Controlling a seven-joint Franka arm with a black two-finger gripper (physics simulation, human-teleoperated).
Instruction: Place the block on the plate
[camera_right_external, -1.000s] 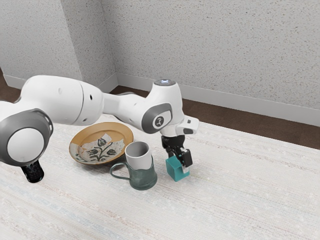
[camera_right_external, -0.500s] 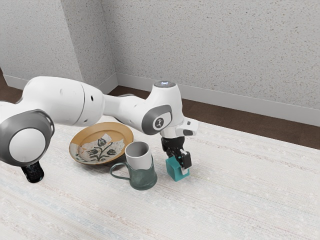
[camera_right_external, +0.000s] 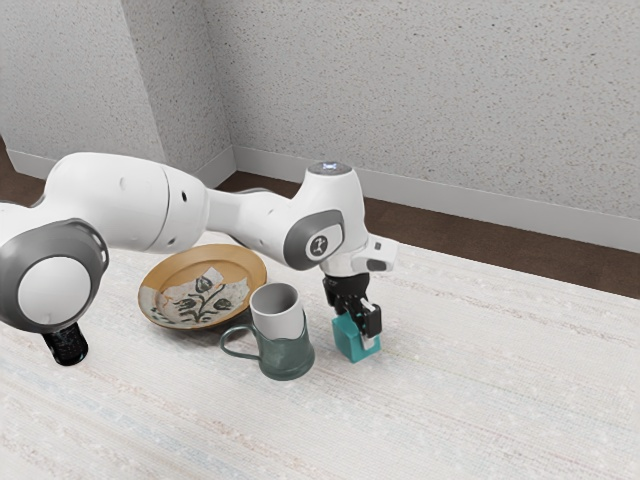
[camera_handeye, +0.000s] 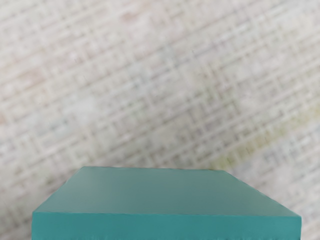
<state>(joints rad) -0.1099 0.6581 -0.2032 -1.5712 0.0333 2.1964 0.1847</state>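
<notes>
Pale, streaked cloth-like desk (camera_right_external: 480, 400), brown floor (camera_right_external: 440, 230) and speckled wall (camera_right_external: 420, 90) beyond! Smooth teal block (camera_right_external: 346, 345) at the fingers (camera_right_external: 360, 335), near the green-grey mug (camera_right_external: 286, 357), apart from the round floral plate (camera_right_external: 241, 262); their opening and grip, I couldn't tell. Open room stretched exterior-view right.

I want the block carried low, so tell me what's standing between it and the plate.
The mug stands between the block and the plate, on or right beside the straight line joining them; a low carry could clip it.
</notes>
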